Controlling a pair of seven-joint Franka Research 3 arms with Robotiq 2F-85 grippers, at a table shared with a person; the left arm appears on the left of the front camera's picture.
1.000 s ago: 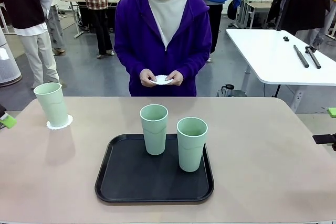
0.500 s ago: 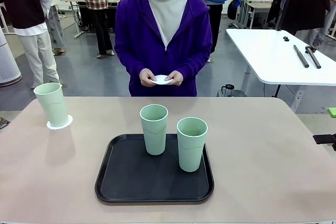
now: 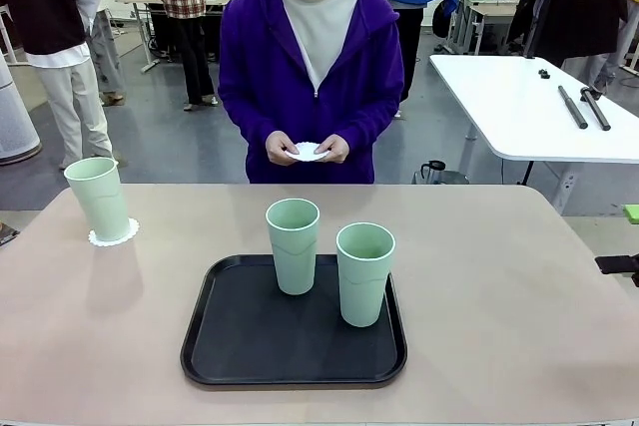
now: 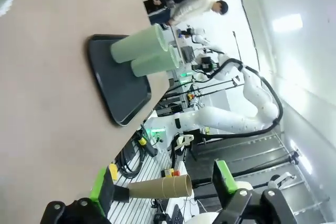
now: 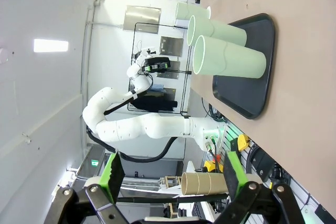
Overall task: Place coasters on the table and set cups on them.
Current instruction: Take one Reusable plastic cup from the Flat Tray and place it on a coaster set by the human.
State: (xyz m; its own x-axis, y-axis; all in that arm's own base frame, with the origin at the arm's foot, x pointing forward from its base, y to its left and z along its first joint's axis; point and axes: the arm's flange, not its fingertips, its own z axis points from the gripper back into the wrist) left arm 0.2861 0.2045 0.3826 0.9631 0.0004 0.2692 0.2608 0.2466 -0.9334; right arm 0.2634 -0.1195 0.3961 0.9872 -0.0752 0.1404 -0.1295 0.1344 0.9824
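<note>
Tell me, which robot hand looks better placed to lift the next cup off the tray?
Probably the right hand: open, and the nearer cup stands toward the right side of the tray.

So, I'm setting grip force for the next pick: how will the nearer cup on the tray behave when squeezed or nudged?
The nearer cup looks empty and plastic, so it is probably light, perhaps flexing under a hard squeeze. Tall, with a base narrower than its rim, it would likely tip if pushed high. Its smooth taper may slip.
</note>
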